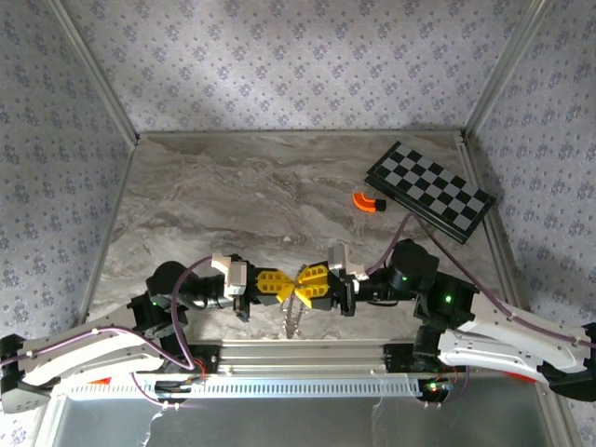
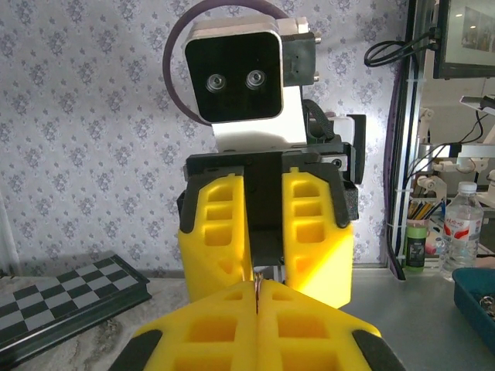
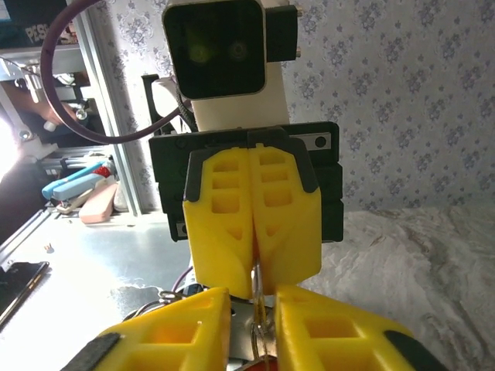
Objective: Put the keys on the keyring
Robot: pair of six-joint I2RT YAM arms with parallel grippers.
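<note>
While tight on keyring (image 1: 293, 321) — left gripper (image 2: 257, 300); right gripper (image 3: 254, 305) — ajar.

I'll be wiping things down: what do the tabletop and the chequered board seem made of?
The tabletop looks like grey-veined marble or a marble-print laminate, fairly matt; the veining alone cannot settle which. The chequered board looks like rigid plastic or painted wood, smooth, with a thick dark edge.

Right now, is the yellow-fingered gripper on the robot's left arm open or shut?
Shut: the left gripper has its yellow fingers pressed flat together, pinching the silvery metal keyring at their tips.
</note>
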